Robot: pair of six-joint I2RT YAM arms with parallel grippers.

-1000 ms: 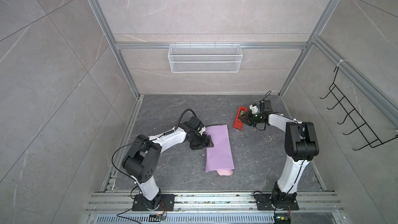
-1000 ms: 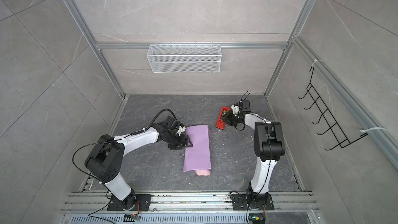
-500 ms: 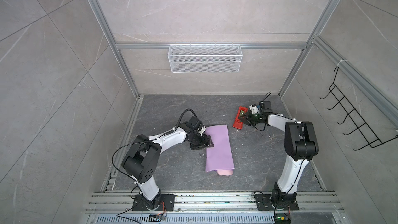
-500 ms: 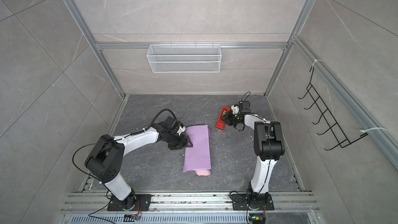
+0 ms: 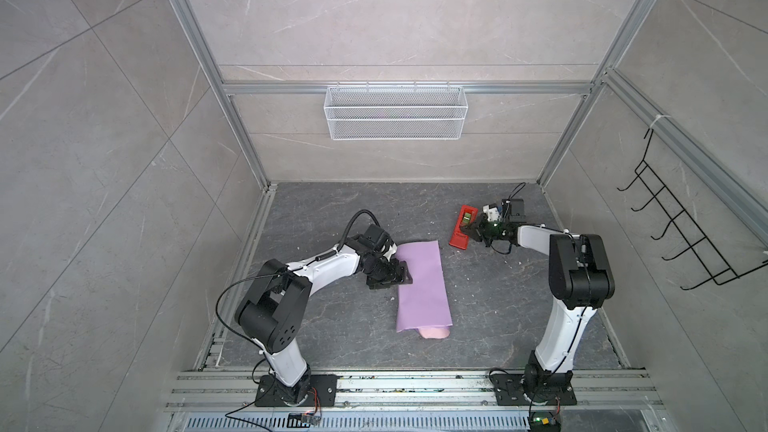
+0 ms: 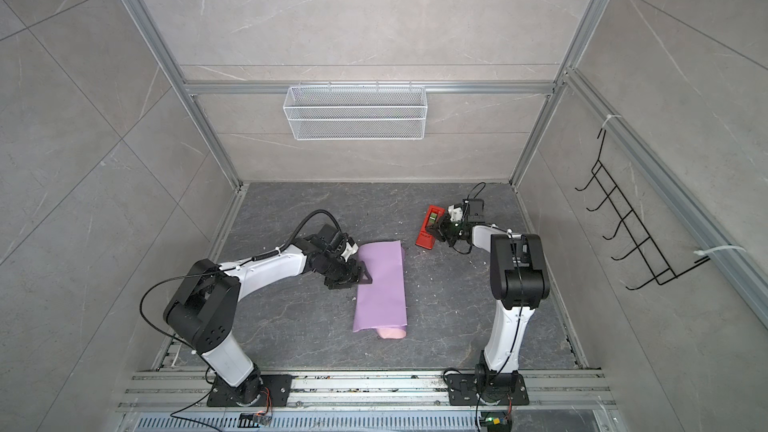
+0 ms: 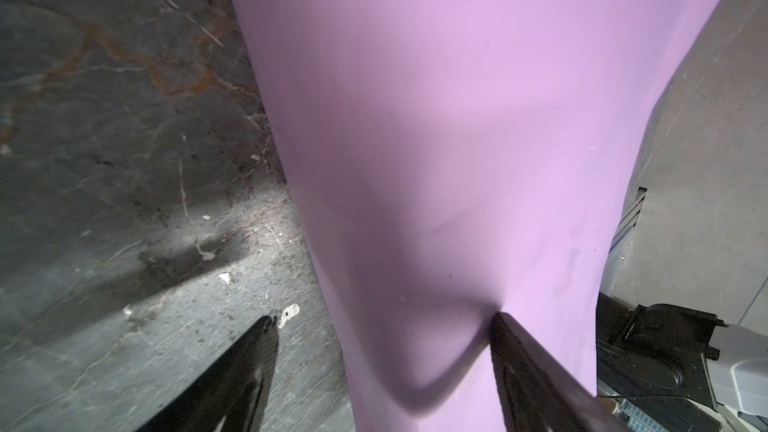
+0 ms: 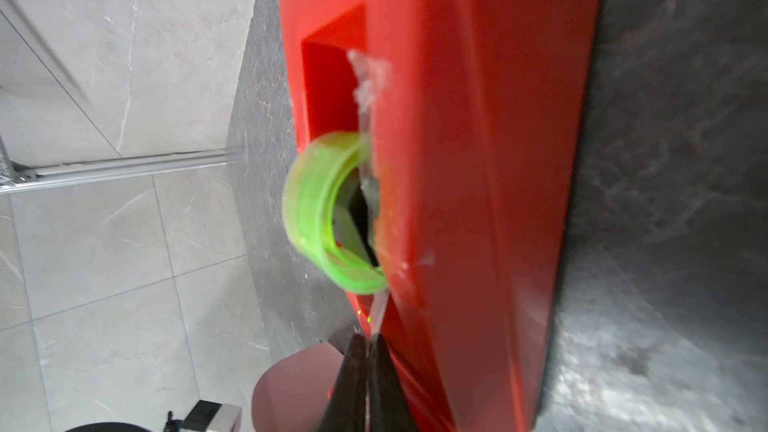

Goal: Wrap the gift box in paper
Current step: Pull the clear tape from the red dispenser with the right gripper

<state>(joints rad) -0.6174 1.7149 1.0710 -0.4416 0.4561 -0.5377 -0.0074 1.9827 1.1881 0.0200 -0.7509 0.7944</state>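
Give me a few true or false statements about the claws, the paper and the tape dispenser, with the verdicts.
The right claw is shut on a strip of clear tape. True.
The left claw is shut on the paper. False: it is open, one finger pressing the sheet.
The paper shows mostly pink. False: lilac faces up; pink peeks out at one end.
The tape dispenser is red. True.

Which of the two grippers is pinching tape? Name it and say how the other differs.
The right gripper: its jaws are shut on the clear tape strip at the red tape dispenser. The left gripper stands open, one tip denting the lilac paper.
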